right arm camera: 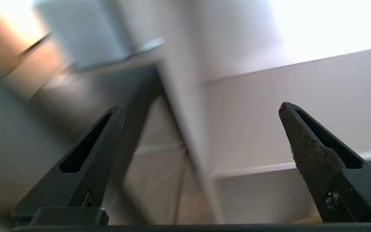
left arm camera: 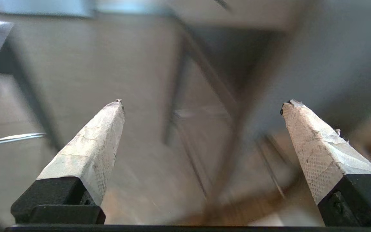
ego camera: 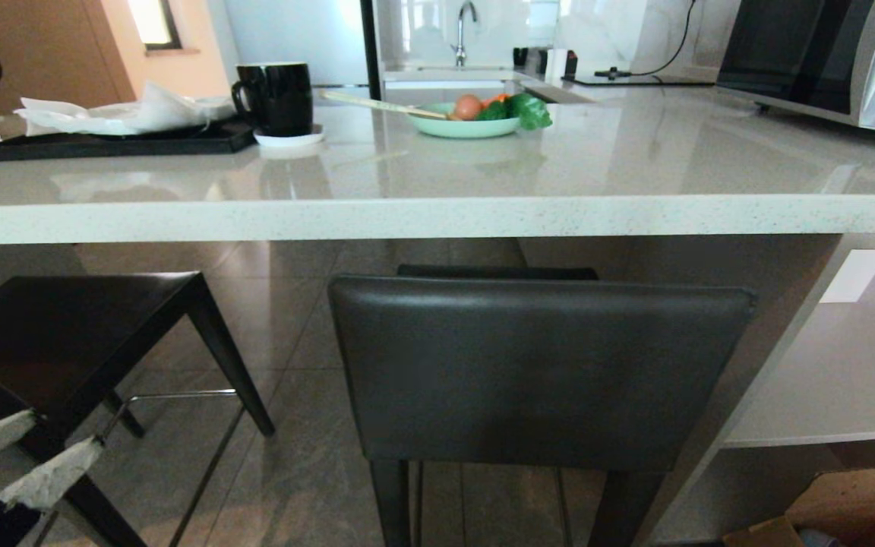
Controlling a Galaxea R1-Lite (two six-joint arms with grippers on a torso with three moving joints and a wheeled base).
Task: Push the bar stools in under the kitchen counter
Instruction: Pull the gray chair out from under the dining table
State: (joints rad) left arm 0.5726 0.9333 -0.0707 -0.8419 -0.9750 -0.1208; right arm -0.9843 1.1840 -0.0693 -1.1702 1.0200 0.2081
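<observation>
We're holding our left claw [ego camera: 23,456] spread, empty, beside one stool [ego camera: 65,342]; ahead-right another stool [ego camera: 540,365] is sitting before the worktop [ego camera: 437,216]; right claw [right arm camera: 201,109] spread too.

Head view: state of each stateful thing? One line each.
Middle stool: upright, backrest this side of the counter edge, not yet in.
Left stool: upright, seat partly under the counter.
Left tool: open, empty, low left.
Right tool: open, empty, outside head view.
Mug: upright on a saucer.
</observation>
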